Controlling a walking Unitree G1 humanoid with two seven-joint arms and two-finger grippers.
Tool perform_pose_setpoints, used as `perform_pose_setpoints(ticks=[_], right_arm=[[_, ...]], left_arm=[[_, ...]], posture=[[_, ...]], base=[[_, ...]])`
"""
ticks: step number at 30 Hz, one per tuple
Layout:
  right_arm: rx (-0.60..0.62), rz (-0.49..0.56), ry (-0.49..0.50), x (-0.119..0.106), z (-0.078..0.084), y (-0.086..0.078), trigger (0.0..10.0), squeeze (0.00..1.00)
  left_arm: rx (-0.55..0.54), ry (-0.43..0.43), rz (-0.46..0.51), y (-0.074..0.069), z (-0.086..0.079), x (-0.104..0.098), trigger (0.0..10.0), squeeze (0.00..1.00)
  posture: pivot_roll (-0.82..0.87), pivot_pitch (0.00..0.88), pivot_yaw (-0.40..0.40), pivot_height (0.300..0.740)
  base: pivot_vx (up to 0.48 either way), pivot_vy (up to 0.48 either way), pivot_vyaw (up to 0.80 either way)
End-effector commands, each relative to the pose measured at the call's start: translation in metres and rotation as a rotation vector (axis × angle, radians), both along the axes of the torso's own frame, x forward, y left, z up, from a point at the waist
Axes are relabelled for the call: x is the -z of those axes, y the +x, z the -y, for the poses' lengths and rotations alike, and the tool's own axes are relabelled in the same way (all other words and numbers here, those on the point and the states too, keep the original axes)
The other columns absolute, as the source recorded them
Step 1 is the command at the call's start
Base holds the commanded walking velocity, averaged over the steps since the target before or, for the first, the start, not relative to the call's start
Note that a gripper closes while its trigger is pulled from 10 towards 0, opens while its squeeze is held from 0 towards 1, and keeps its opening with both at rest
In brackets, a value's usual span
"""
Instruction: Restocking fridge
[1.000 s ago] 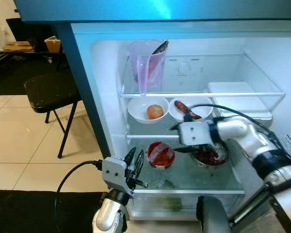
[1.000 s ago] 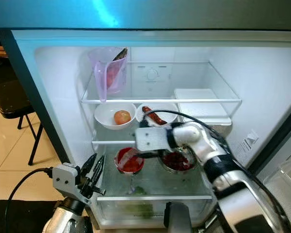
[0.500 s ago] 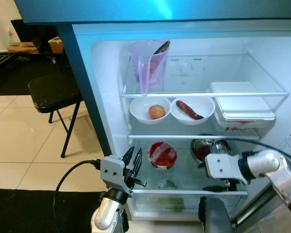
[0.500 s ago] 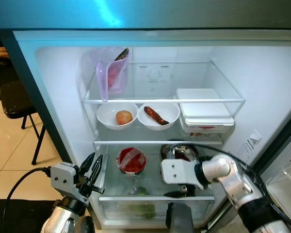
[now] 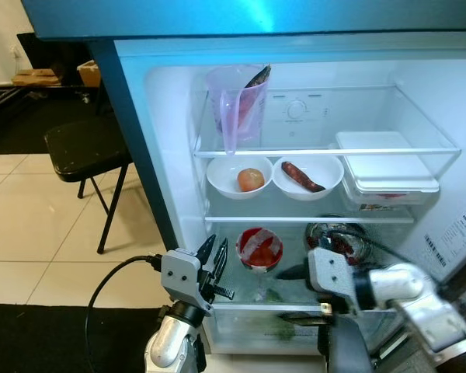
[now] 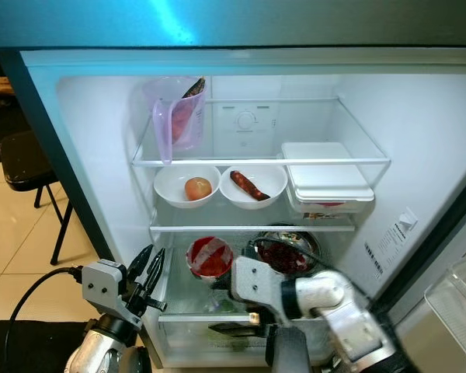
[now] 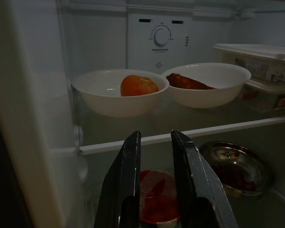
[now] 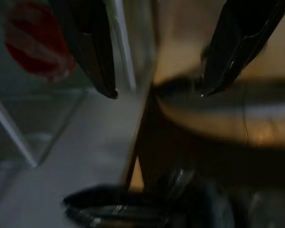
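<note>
Steel bowl (image 5: 338, 241) gleams on glass shelf (image 5: 295, 305); right claw (image 5: 293, 295) spread empty, left claw (image 5: 215, 256) narrowly parted, empty.

top shelf: clear plastic jug (image 5: 237, 101) at left | middle shelf: white bowl with orange fruit (image 5: 238, 176), white bowl with sausage (image 5: 307, 176), white lidded box (image 5: 385, 169) rightmost | lower shelf: red covered cup (image 5: 259, 247) left of steel bowl (image 5: 338, 239)

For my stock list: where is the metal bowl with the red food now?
The metal bowl sits on the fridge's lower glass shelf, right side, beside the red covered cup and under the white container.
</note>
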State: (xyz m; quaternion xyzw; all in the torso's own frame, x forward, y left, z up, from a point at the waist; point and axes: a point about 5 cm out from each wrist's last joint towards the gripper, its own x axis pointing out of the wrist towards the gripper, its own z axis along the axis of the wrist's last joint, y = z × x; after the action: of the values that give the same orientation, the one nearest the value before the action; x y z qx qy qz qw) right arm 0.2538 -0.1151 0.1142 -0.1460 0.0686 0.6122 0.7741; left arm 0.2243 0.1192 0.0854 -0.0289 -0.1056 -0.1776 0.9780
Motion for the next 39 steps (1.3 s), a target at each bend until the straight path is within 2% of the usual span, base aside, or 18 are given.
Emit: perform_pose_setpoints(ticks=[1, 3, 5, 6, 7, 12, 14, 20, 22, 24, 28, 31, 34, 39], right_arm=[[0.058, -0.006, 0.07, -0.006, 0.002, 0.001, 10.0, 0.0], [0.126, -0.025, 0.156, -0.006, -0.001, 0.003, 10.0, 0.0], [0.281, -0.038, 0.264, -0.004, 0.004, 0.015, 10.0, 0.0], [0.281, -0.038, 0.264, -0.004, 0.004, 0.015, 10.0, 0.0], [0.384, -0.066, 0.329, 0.0, 0.009, 0.022, 10.0, 0.0], [0.521, -0.119, 0.377, 0.012, 0.019, 0.027, 10.0, 0.0], [0.581, -0.137, 0.342, 0.029, 0.027, 0.026, 10.0, 0.0], [0.604, -0.253, 0.379, 0.049, 0.031, 0.016, 10.0, 0.0], [0.611, -0.263, 0.391, 0.051, 0.031, 0.015, 10.0, 0.0], [0.654, -0.299, 0.45, 0.053, 0.034, 0.016, 10.0, 0.0], [0.723, -0.369, 0.643, 0.053, 0.04, 0.017, 10.0, 0.0], [0.745, -0.384, 0.68, 0.055, 0.043, 0.017, 10.0, 0.0], [0.763, -0.391, 0.678, 0.06, 0.045, 0.017, 10.0, 0.0], [0.784, -0.402, 0.617, 0.069, 0.042, 0.016, 10.0, 0.0]], left_arm=[[0.004, 0.011, -0.012, -0.001, -0.003, 0.004, 10.0, 0.0], [0.005, 0.01, -0.013, -0.001, -0.002, 0.004, 10.0, 0.0], [0.006, 0.01, -0.015, -0.001, -0.002, 0.005, 10.0, 0.0], [0.006, 0.01, -0.015, -0.001, -0.002, 0.005, 10.0, 0.0], [0.006, 0.011, -0.016, -0.001, -0.002, 0.005, 10.0, 0.0], [0.006, 0.015, -0.02, 0.0, -0.003, 0.007, 10.0, 0.0], [0.009, 0.02, -0.035, -0.001, -0.003, 0.011, 10.0, 0.0], [0.024, 0.03, -0.069, -0.003, -0.004, 0.02, 10.0, 0.0], [0.028, 0.028, -0.076, -0.003, -0.003, 0.021, 10.0, 0.0], [0.036, 0.018, -0.105, -0.003, -0.003, 0.025, 10.0, 0.0], [0.058, 0.047, -0.149, -0.006, 0.001, 0.036, 10.0, 0.0], [0.056, 0.065, -0.165, -0.007, 0.002, 0.04, 10.0, 0.0], [0.066, 0.094, -0.187, -0.009, 0.004, 0.047, 10.0, 0.0], [0.036, 0.119, -0.224, -0.012, 0.002, 0.059, 10.0, 0.0]], posture=[[0.0, 0.0, 0.006, 0.476], [0.0, 0.0, 0.007, 0.476], [-0.01, 0.0, 0.009, 0.476], [-0.01, 0.0, 0.009, 0.476], [0.0, 0.0, 0.008, 0.476], [0.0, 0.0, 0.005, 0.476], [0.0, 0.0, 0.004, 0.476], [0.0, 0.0, 0.007, 0.476], [0.0, 0.0, 0.007, 0.476], [0.0, 0.0, 0.011, 0.476], [-0.01, 0.0, 0.019, 0.476], [-0.01, 0.0, 0.019, 0.476], [-0.01, 0.0, 0.018, 0.476], [-0.02, 0.0, 0.015, 0.476]], base=[[0.0, 0.0, 0.0], [0.0, 0.0, 0.0], [0.0, 0.0, 0.0], [0.0, 0.0, 0.0], [0.0, 0.0, 0.0], [0.0, 0.0, 0.0], [0.0, 0.0, 0.0], [0.0, 0.0, 0.0], [0.0, 0.0, 0.0], [0.0, 0.0, 0.0], [0.0, 0.0, 0.0], [0.0, 0.0, 0.0], [0.0, 0.0, 0.0], [0.0, 0.0, 0.0]])
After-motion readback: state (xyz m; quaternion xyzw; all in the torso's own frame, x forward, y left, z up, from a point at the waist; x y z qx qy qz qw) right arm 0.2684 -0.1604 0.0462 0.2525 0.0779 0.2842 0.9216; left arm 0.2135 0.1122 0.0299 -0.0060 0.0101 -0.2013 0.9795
